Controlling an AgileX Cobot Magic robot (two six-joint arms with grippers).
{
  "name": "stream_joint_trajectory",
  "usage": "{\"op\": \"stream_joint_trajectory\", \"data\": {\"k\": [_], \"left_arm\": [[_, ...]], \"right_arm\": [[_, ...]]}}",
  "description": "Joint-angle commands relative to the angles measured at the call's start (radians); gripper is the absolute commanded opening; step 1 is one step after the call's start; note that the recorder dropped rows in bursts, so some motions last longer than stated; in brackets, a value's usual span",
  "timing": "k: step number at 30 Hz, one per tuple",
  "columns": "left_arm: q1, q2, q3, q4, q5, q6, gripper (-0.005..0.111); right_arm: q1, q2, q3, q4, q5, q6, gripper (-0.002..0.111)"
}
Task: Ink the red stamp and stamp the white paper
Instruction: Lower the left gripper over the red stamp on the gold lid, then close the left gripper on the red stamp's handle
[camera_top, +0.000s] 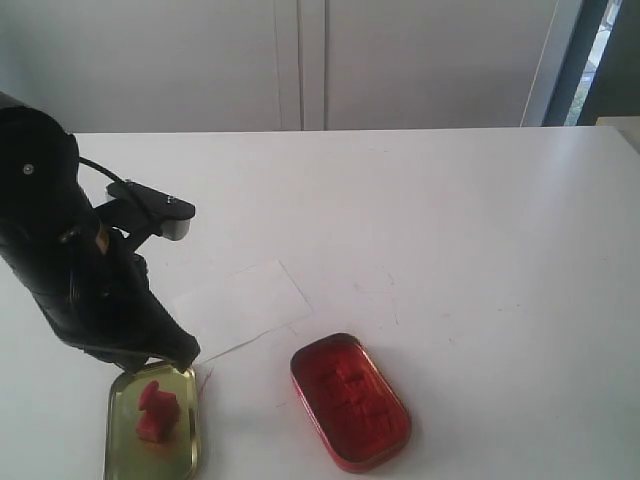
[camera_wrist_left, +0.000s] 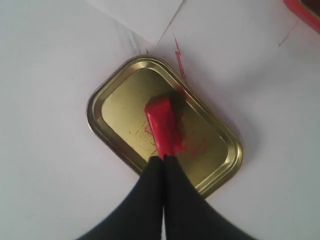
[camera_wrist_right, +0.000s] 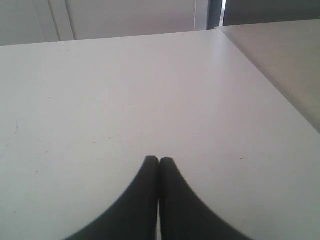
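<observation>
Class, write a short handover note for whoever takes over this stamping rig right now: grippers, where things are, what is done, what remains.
Grippers: the left gripper is shut and empty, above the gold-green lid, tips close to the red stamp. The right gripper is shut and empty over the table.
Things: the red stamp lies in the lid. The open ink tin sits right of it and the white paper behind it.
Done: no imprint visible on the paper.
Left: grasp the stamp, ink it, stamp the paper.

A gold tin lid (camera_top: 125, 447) lies near an open red ink tin (camera_top: 350, 402) on the white table (camera_top: 450, 220).
</observation>
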Motion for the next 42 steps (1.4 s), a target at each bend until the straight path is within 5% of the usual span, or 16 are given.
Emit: {"op": "stream_joint_trajectory", "data": {"k": [1,16,27,42], "left_arm": [[-0.008,-0.003,-0.005,-0.003,-0.017,-0.009,0.000],[-0.008,0.072,0.019,-0.012,0.002,-0.054,0.002],[-0.008,0.087,0.019,-0.004,-0.017,-0.087,0.052],[-0.008,0.157,0.021,-0.004,-0.044,-0.190,0.052]], "right_arm": [[0.001,-0.005,0.006,-0.008,-0.014,-0.001,0.000],[0.001,-0.005,0.006,-0.008,-0.014,-0.001,0.000],[0.001,-0.005,0.006,-0.008,-0.014,-0.001,0.000],[0.001,-0.005,0.006,-0.008,-0.014,-0.001,0.000]]}}
